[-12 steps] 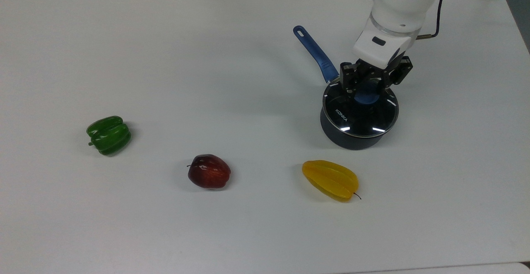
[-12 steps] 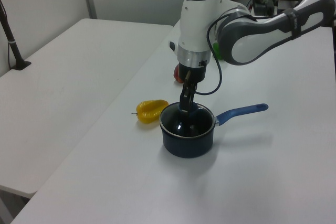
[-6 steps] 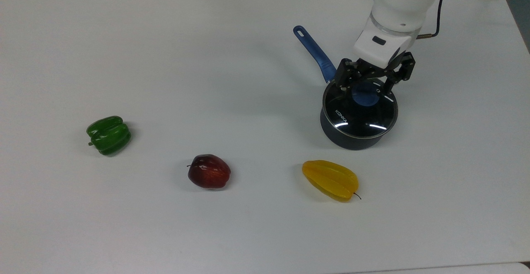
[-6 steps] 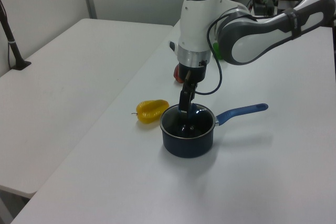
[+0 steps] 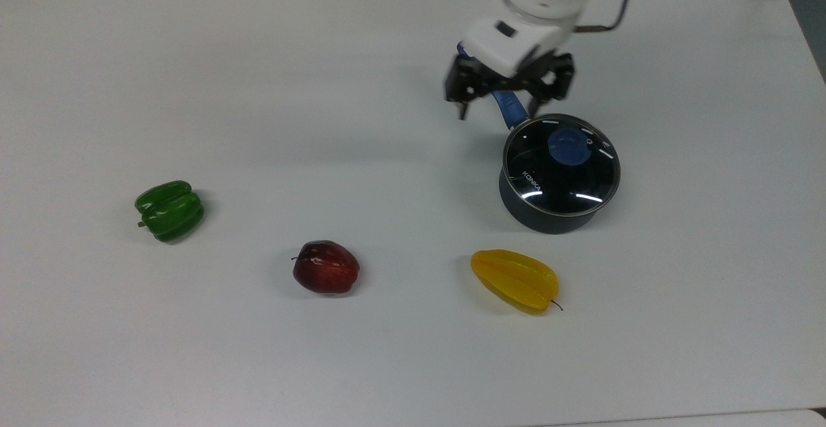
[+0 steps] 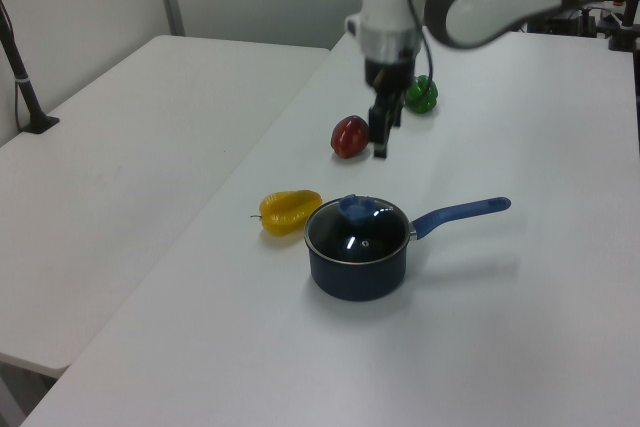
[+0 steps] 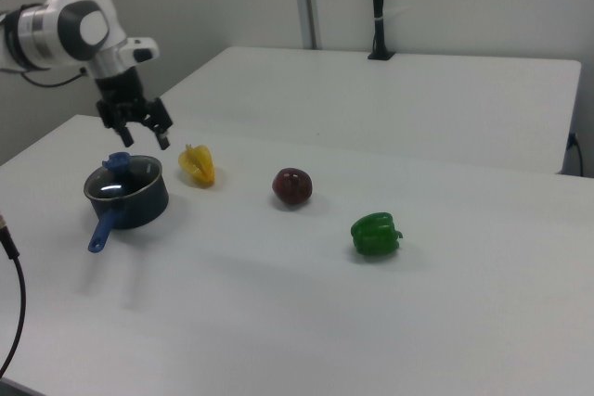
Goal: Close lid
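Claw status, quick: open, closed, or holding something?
Claw: open, holding nothing, raised clear of the lid, which sits on the saucepan.

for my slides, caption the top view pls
Lid seated on saucepan, open gripper lifted clear above the handle.

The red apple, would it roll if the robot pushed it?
Probably a bit: the red apple looks round and shiny, lying free on the table. Its lumpy shape would likely make it wobble, and it might slip from the fingers.
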